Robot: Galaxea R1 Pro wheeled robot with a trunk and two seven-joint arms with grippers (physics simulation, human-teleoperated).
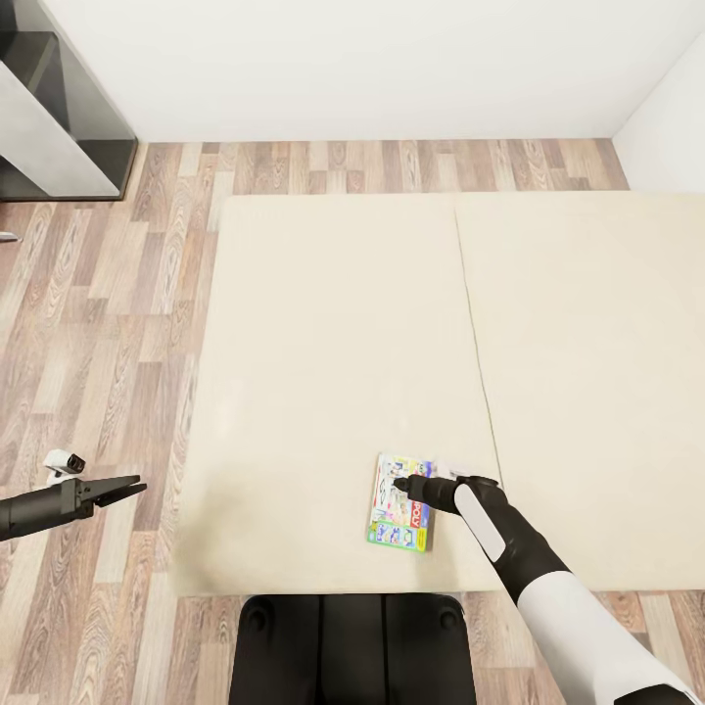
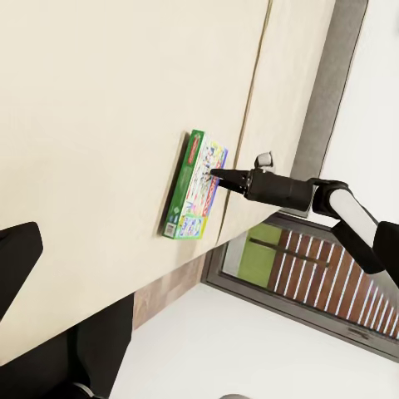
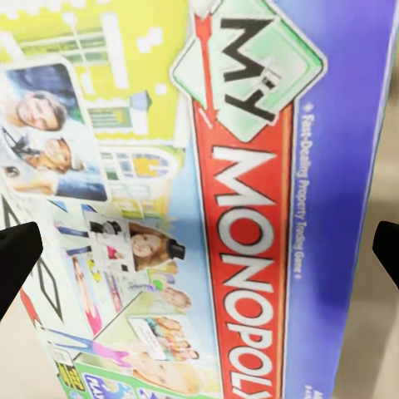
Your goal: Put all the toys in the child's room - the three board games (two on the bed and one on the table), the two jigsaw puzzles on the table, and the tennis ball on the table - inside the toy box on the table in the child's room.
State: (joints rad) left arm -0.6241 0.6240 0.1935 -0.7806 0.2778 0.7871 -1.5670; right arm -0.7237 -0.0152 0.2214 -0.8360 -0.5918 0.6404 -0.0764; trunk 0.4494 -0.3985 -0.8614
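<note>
The right end effector [image 1: 399, 482] hangs directly over a board game [image 1: 401, 514], its fingers spread wide enough that in the right wrist view their dark tips sit at both edges of the cover [image 3: 208, 199], holding nothing. The box lies flat on the bed [image 1: 323, 343], under and just nearer the robot than the fingertips, close to the mattress's near edge and beside the seam. Well off to that end effector's left, the left end effector [image 1: 125, 488] hovers above the wood floor [image 1: 98, 323] with its fingers wide open and empty.
</note>
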